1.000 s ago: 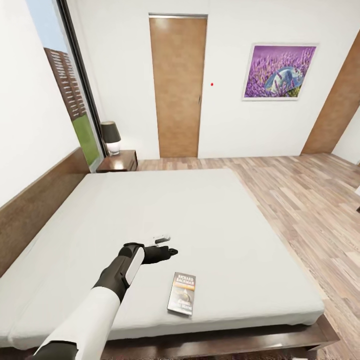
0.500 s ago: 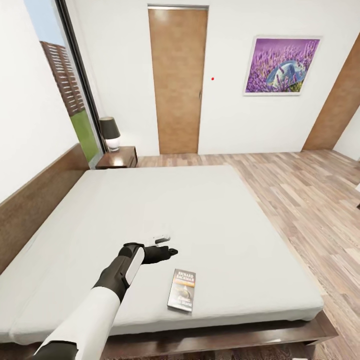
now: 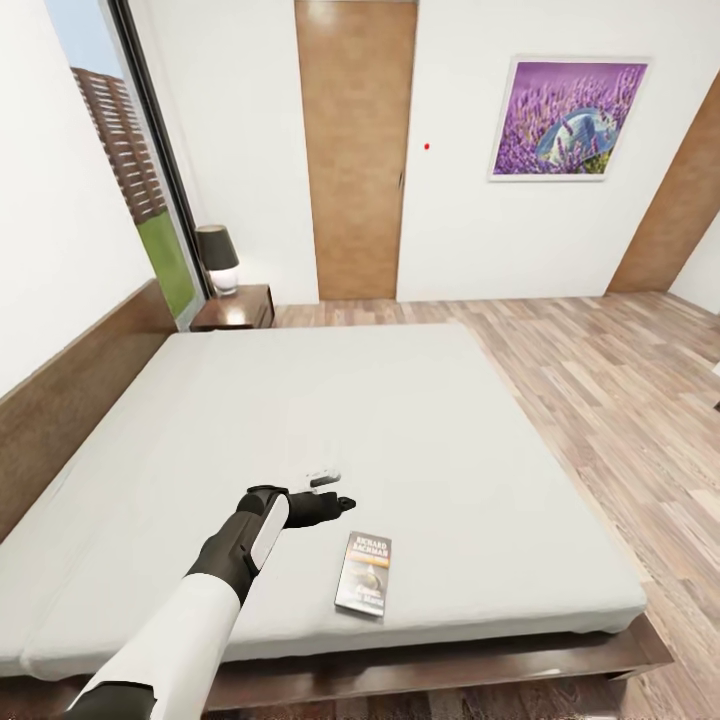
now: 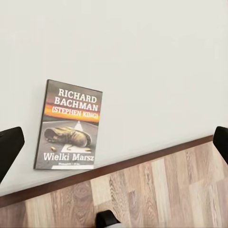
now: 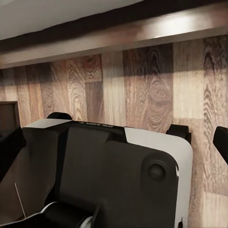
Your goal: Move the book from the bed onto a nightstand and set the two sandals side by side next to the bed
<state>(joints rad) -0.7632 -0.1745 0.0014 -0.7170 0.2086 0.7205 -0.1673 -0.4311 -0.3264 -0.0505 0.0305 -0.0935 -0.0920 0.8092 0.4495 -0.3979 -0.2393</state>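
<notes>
The book [image 3: 363,587] lies flat on the pale mattress of the bed [image 3: 350,420], close to its near edge. Its dark cover with white lettering and an orange band faces up in the left wrist view [image 4: 69,126]. My left gripper [image 3: 335,498] hovers over the mattress just beyond and left of the book, open with nothing in it. In the left wrist view its fingertips [image 4: 9,147] stand far apart on either side of the book. My right gripper [image 5: 114,142] is open, low by the robot's base near the floor. One nightstand [image 3: 235,307] stands at the bed's far left corner. The sandals are out of view.
A dark lamp [image 3: 217,258] stands on the nightstand. A tall window [image 3: 120,170] lines the left wall, with a brown door [image 3: 355,150] and a lavender painting [image 3: 570,118] on the far wall. Wood-plank floor [image 3: 620,400] runs along the bed's right side. The dark bed frame [image 5: 118,33] is close by.
The whole head view has shifted a little, so the camera has moved. The book has stayed where it was, and the left arm holds the same pose.
</notes>
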